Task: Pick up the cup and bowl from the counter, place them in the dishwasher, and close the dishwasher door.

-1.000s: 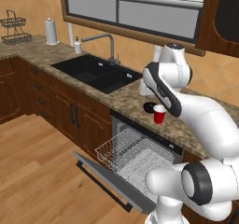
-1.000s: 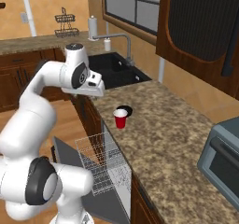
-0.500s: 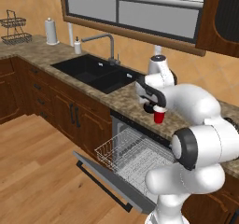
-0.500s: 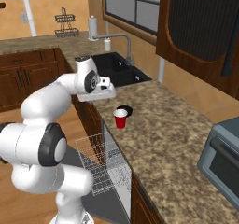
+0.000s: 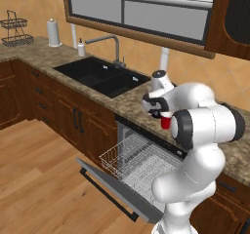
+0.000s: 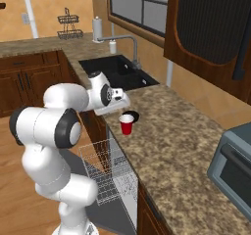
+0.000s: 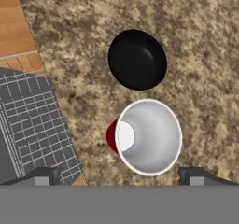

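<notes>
End effector [image 7: 119, 174] wide open, empty, above red cup [image 7: 147, 136]; black bowl [image 7: 137, 59] just beside. Risk: off-centre descent tips cup or clips bowl.

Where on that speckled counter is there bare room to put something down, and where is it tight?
Bare counter runs from the cup toward the toaster oven, and between the bowl and the sink. It is crowded at the front edge above the open dishwasher: cup and bowl sit close together, with the open fingers just above the cup.
</notes>
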### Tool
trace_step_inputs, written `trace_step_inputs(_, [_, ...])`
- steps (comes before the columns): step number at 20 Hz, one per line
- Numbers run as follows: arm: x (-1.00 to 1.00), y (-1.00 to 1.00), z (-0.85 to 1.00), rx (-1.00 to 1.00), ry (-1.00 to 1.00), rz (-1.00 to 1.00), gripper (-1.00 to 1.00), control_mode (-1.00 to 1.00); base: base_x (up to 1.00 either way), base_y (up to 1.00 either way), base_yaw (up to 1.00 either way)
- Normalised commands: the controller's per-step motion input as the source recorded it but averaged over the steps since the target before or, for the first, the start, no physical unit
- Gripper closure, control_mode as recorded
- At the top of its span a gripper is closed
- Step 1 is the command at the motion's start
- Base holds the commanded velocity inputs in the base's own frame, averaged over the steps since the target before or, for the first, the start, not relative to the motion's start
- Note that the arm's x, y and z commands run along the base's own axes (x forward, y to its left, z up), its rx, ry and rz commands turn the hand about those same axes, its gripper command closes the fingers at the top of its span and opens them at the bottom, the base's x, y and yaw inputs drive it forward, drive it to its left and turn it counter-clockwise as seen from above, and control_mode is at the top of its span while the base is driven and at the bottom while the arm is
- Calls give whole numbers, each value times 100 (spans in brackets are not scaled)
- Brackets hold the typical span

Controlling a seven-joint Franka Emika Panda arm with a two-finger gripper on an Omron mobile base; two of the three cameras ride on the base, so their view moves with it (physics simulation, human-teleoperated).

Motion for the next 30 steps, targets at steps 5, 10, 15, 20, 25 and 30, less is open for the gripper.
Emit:
trace_step_inputs(5, [37, -7, -64, -5, 0, 4, -100, -100, 0, 0, 0])
trace_step_inputs(10, [11, -17, -27, -1, -1, 1, -100, -100, 0, 0, 0])
trace_step_inputs(15, [0, -10, -32, 0, 0, 0, -100, -100, 0, 0, 0])
trace_step_inputs(20, [0, -1, -27, 0, -2, 0, 100, -100, 0, 0, 0])
trace_step_inputs(25, [-14, 0, -1, 0, -5, 0, 100, -100, 0, 0, 0])
trace_step_inputs(30, [-46, 0, 0, 2, 0, 0, 100, -100, 0, 0, 0])
